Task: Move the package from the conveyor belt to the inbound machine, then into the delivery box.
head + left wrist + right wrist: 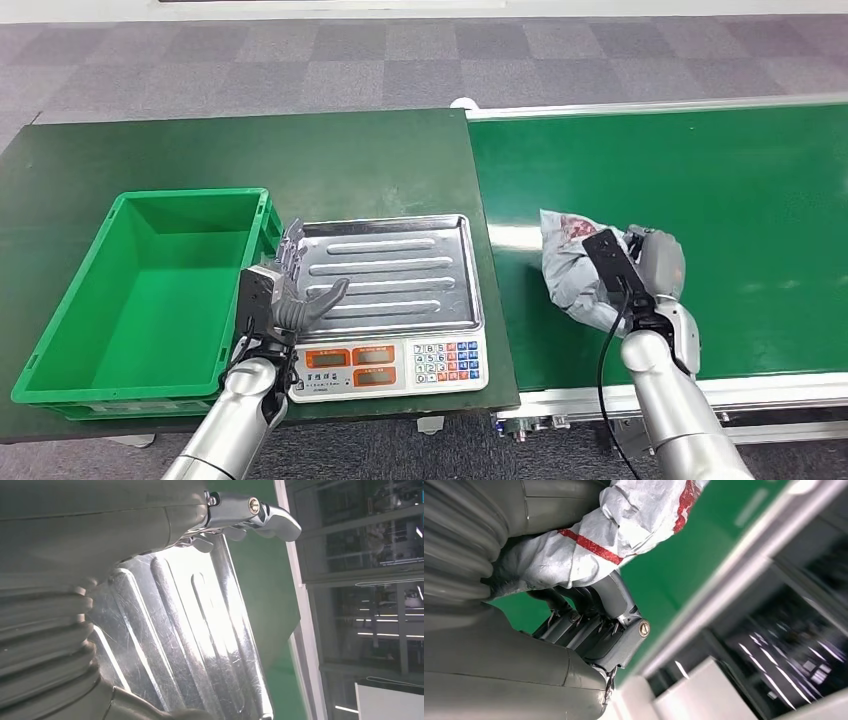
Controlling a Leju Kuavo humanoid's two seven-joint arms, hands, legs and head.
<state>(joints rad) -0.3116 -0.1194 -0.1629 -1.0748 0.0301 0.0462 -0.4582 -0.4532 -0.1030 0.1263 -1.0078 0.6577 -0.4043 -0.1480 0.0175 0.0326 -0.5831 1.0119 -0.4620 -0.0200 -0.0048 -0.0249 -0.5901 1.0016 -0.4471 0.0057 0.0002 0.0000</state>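
The right hand (pixel 574 630) grips the crumpled grey package (pixel 624 525), its dark fingers (pixel 594 615) curled beneath it over the green belt (pixel 684 565).

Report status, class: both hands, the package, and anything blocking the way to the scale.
Right hand grips package on conveyor belt. Left hand open over scale tray. Green box empty. Left hand partly over the tray.

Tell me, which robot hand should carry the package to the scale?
Probably the right hand: its fingers already wrap the package on the conveyor belt. The left hand hovers open over the scale's tray.
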